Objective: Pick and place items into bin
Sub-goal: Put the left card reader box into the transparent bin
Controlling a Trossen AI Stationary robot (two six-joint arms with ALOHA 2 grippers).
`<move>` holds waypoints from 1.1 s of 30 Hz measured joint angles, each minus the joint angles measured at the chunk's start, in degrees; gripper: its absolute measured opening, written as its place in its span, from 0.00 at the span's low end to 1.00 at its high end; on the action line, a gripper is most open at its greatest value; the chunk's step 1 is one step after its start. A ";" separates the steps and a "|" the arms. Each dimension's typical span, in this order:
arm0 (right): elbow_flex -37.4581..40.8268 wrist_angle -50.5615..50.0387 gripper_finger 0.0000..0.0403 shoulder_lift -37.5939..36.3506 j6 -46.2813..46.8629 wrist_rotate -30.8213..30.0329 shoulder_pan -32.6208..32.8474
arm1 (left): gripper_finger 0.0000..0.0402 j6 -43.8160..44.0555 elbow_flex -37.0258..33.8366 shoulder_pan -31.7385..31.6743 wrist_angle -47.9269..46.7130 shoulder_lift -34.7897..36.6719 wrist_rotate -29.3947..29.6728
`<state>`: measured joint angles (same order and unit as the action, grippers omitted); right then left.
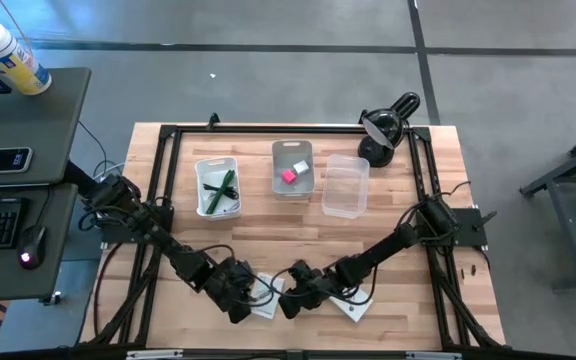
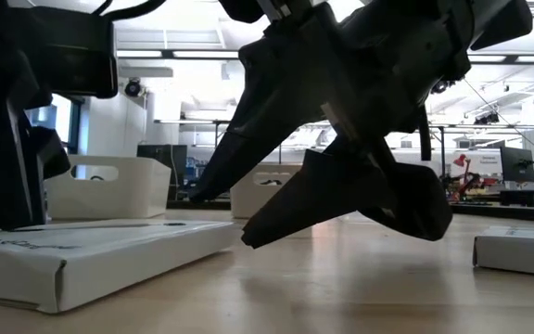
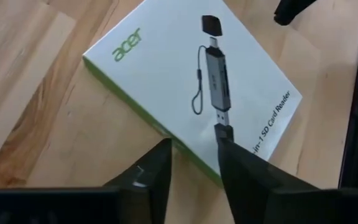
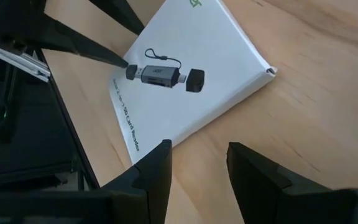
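Note:
A flat white box [image 3: 185,81] printed with a card reader lies on the table near its front edge [image 1: 265,297] [image 2: 109,246]. My left gripper [image 3: 194,146] [image 1: 243,297] is open over the box's long edge. One finger [image 3: 229,155] is above the printed face, the other [image 3: 157,168] is beside the box. My right gripper [image 4: 197,149] [image 1: 290,297] is open and hovers just off the same box's [image 4: 185,74] other side, touching nothing. A second white box [image 1: 353,305] [image 2: 517,250] lies to the right. My left gripper comes down slanting over the box's long edge [image 3: 191,158], and one fingertip [image 4: 122,61] reaches the printed face next to the card reader picture. I cannot tell whether it touches the face. The box lies flat on the table.
Three bins stand mid-table. A white one [image 1: 217,187] holds a green pen and black cable, a grey one [image 1: 292,167] holds a pink block and white cube, and the third [image 1: 345,185] is clear. A black desk lamp [image 1: 383,130] stands at the far right. The two grippers are close together.

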<state>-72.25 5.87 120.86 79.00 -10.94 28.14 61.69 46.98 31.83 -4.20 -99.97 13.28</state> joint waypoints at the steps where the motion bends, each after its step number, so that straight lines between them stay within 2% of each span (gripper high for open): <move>1: 0.00 0.00 0.36 0.00 0.00 -0.02 0.00 | 0.27 0.00 0.00 0.03 0.07 -0.03 0.13; 10: 0.02 2.88 0.36 -0.08 -1.05 0.04 0.02 | 0.10 1.37 0.35 0.04 2.57 -3.13 -1.53; 17: 0.02 2.36 0.36 -0.09 1.12 0.55 0.32 | 0.01 1.77 0.37 0.04 3.02 -3.70 -1.49; 22: -0.07 0.59 0.36 -0.22 3.73 0.64 1.12 | 0.01 1.73 0.35 0.04 3.03 -3.74 -1.51; 27: 0.07 -1.63 0.36 -0.20 7.10 3.77 2.33 | 0.03 2.41 0.28 0.02 3.03 -3.75 -1.48; 33: 0.04 -3.94 0.36 -0.20 9.49 2.57 3.55 | 0.03 3.07 0.28 0.02 3.06 -3.79 -0.67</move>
<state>-72.20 1.93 120.66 88.49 -8.38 31.69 64.77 47.27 31.86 -1.15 -103.77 12.61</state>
